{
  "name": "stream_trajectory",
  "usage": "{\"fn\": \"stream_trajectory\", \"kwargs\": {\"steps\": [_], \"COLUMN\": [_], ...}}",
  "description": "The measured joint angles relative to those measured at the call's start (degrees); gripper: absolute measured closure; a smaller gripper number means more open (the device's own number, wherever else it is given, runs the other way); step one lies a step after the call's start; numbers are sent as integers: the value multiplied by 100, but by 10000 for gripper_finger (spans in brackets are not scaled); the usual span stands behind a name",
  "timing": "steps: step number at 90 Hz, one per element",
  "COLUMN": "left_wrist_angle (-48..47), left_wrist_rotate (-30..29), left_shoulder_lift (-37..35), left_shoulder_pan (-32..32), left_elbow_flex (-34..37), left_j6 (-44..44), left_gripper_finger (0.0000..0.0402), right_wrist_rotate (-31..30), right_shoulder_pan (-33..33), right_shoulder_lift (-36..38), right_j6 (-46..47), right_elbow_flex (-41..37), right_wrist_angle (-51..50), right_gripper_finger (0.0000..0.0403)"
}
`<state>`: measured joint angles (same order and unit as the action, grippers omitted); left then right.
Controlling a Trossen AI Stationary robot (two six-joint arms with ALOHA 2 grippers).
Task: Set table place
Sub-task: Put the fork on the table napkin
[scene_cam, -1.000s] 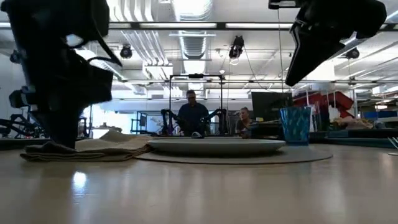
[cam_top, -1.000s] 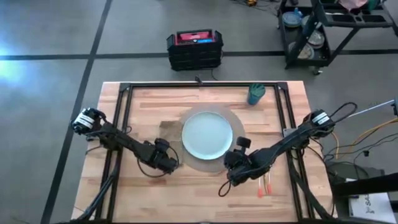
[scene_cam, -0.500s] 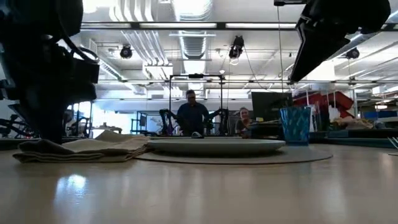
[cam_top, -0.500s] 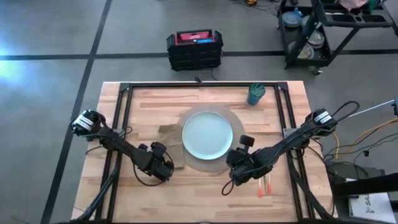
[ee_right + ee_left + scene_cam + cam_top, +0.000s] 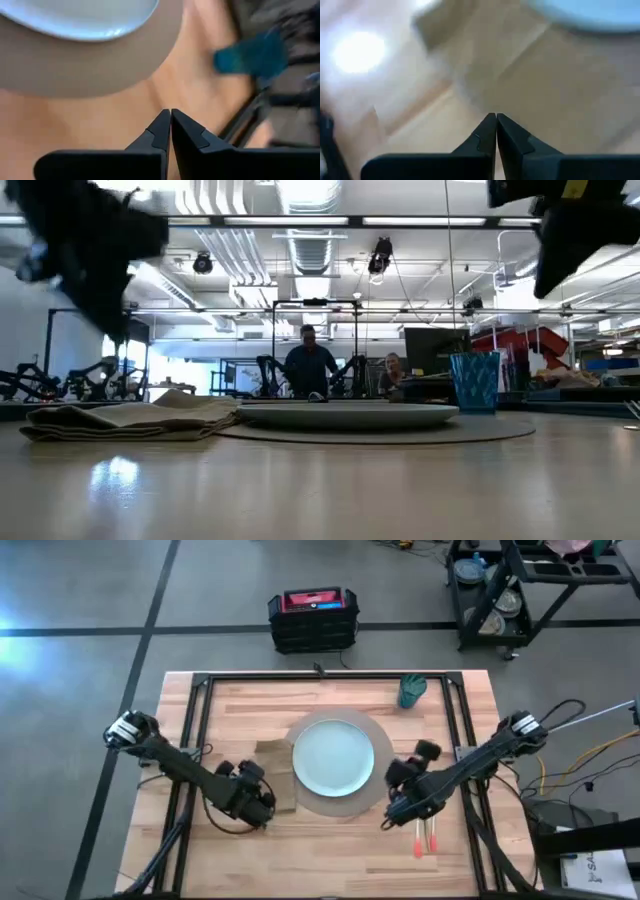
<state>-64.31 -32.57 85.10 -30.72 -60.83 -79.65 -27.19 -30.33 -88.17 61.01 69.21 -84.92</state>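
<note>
Since a second ago both arms have pulled away from the plate: the right gripper [image 5: 400, 802] has shifted from the mat's front edge out toward the right side of the table, and the left gripper [image 5: 262, 802] has slid a little to the left, still over the napkin's edge. Both sets of fingers are pressed together with nothing between them, as each wrist view shows. The pale blue-green plate [image 5: 333, 756] sits centred on the round tan mat [image 5: 379, 745] in the middle of the wooden table [image 5: 320, 855]. The brown napkin [image 5: 270, 755] lies folded flat just left of the plate, overlapping the mat's edge. The orange-handled fork and spoon [image 5: 425, 836] lie side by side on the table right of the mat and nearer the front, just beside the right gripper. The teal cup [image 5: 411, 690] stands upright near the back rail, right of centre. In the low view, two people [image 5: 310, 368] show in the room far behind the table.
</note>
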Motion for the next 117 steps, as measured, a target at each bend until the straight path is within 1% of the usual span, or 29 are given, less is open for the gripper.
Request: {"fn": "stream_trajectory", "kwargs": {"steps": [6,14,17,22,28,32,39,45,55,66,73,79,89,98,109,117], "left_wrist_angle": [-6,145,175,253,324,360,477,527,563,578,585,604,605,605,603,598], "left_wrist_rotate": [-446,-949,-1087,-1304,-1501,-1636,-1922,-2224,-2649,-2676,-2809,-2983,-3155,-3152,-3146,-3148], "left_shoulder_lift": [-343,-709,-812,-974,-1130,-1194,-1234,-1239,-1239,-1274,-1334,-1357,-1368,-1350,-1332,-1331], "left_shoulder_pan": [0,0,0,-5,-11,-11,-11,-2,68,144,224,293,373,417,422,422], "left_elbow_flex": [-360,-813,-956,-1210,-1429,-1510,-1547,-1538,-1534,-1527,-1548,-1621,-1661,-1667,-1667,-1667], "left_j6": [631,1381,1646,2123,2522,2704,3018,3322,3634,3930,4099,4175,4211,4307,4367,4417], "left_gripper_finger": [402,402,402,402,402,402,402,402,401,396,393,391,391,394,397,398], "right_wrist_rotate": [588,1431,1648,1829,1869,1867,1740,1630,1614,1917,2013,2053,2160,2182,2369,2431], "right_shoulder_pan": [-121,-356,-466,-693,-1034,-1248,-1505,-1559,-1536,-1464,-1451,-1434,-1386,-1311,-1188,-1126], "right_shoulder_lift": [370,864,1007,1199,1327,1350,1281,1139,826,500,289,132,-121,-299,-464,-547], "right_j6": [320,1101,1467,2128,2910,3204,3551,3703,4017,4326,4582,4718,4766,4728,4565,4313], "right_elbow_flex": [-243,-697,-871,-1162,-1501,-1700,-1978,-2125,-2159,-2159,-2159,-2159,-2159,-2159,-2135,-2133], "right_wrist_angle": [253,634,756,1023,1533,2048,2981,3425,3498,3655,3686,3759,4029,4269,4237,4179], "right_gripper_finger": [403,403,403,403,402,397,379,353,300,248,228,220,220,234,265,302]}}
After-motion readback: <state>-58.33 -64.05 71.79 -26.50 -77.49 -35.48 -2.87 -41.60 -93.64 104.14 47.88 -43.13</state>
